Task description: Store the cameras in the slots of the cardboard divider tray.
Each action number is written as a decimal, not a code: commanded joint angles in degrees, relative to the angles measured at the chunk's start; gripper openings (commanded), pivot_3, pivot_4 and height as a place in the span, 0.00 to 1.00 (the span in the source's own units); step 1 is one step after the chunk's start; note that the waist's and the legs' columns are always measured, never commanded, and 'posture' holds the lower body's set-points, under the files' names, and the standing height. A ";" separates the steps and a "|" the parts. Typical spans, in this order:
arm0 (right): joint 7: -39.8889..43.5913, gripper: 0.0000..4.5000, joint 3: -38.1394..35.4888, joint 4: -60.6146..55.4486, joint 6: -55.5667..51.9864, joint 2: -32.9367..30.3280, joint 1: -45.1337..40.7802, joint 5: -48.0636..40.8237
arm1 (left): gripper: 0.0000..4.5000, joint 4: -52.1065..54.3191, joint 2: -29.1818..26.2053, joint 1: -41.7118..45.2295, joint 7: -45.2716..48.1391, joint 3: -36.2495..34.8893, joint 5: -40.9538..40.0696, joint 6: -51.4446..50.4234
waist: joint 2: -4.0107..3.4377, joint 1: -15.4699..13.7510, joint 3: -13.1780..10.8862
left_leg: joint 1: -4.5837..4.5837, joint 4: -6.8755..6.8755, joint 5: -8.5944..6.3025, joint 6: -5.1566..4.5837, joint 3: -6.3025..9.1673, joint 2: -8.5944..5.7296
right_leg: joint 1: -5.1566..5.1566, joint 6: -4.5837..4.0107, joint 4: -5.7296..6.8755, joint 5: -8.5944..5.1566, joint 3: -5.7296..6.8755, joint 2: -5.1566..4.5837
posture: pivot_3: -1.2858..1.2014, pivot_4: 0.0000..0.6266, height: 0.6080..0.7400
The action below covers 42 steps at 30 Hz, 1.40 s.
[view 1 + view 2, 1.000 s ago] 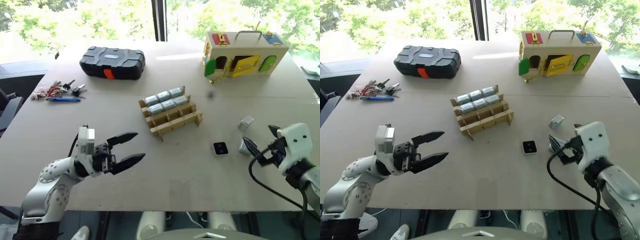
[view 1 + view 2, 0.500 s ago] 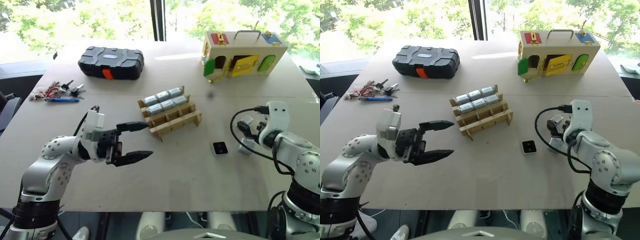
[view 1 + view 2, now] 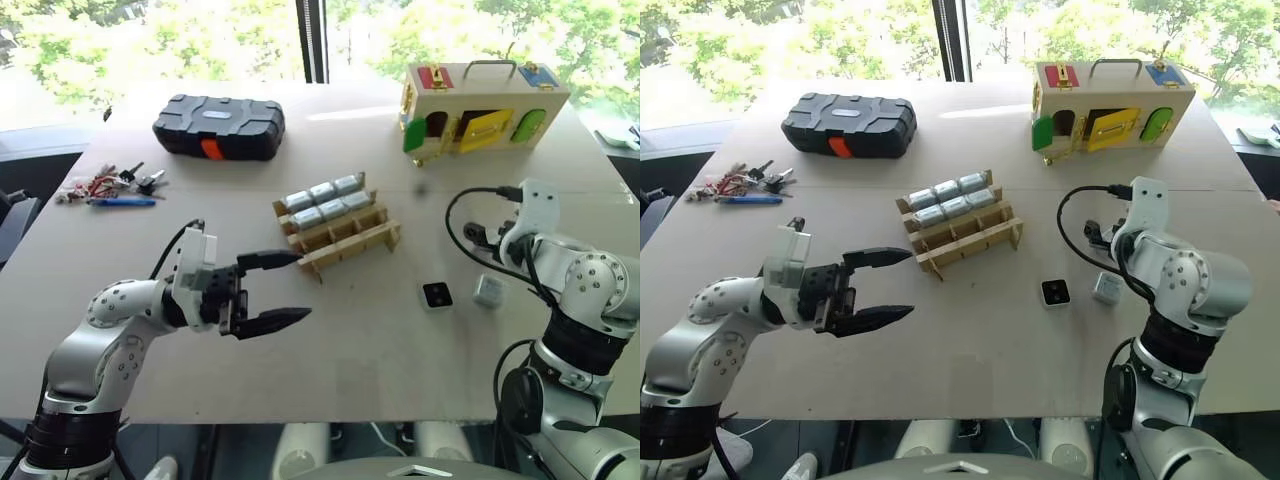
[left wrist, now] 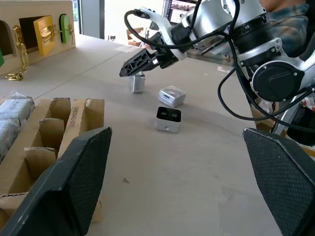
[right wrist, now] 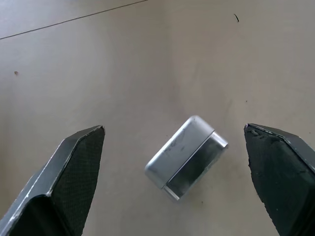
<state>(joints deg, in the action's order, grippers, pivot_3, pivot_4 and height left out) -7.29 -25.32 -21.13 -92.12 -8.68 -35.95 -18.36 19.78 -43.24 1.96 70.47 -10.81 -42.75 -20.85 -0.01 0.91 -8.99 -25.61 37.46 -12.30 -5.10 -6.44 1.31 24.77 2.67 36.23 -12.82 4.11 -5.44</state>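
Across the wide tan table [image 3: 330, 350] I see everything spread well apart. At the far right stands the pale wooden box [image 3: 485, 105] with its coloured doors, and at the far left lies the black ribbed case [image 3: 219, 127], with a small heap of keys [image 3: 108, 183] nearer my left edge.

Around the middle sits the cardboard divider tray [image 3: 338, 236], set at a slant. Its two far rows hold six cameras [image 3: 322, 201], three to a row, and the near row's slots stand bare.

My left gripper [image 3: 282, 289] hangs above the table just on my side of the tray, pointing toward the right; its jaws are spread wide with nothing between them.

My right gripper [image 4: 129, 69] is poised over the right part of the table, angled downward, jaws likewise wide apart and holding nothing. In the right wrist view a loose silver camera [image 5: 186, 157] lies between the two fingers [image 5: 64, 182], touching neither.

Three loose cameras rest on the table to the right of the tray: one with its black lens face up [image 3: 437, 295], one silver one just beside it [image 3: 489, 290], and a third standing under the right gripper's tips [image 4: 138, 83].
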 commanded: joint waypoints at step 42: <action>68.15 0.19 51.71 57.37 110.79 -2.32 -25.77 20.42 | 1.00 0.68 7.86 -20.97 -8.53 -15.67 0.46 8.62 | 0.11 1.56 -0.10 | 0.16 0.10 -0.01 0.07 -0.12 0.09 | 0.04 -0.23 0.25 -0.10 -0.13 -0.38 | 0.52 0.24 1.00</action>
<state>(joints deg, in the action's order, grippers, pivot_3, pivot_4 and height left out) 60.89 27.30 34.87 16.24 -11.84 -59.82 1.74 18.39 -35.57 -18.41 62.12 -24.72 -41.80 -13.42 0.10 2.48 -9.09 -25.45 37.55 -12.30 -5.02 -6.56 1.40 24.83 2.45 36.50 -12.92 3.97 -5.81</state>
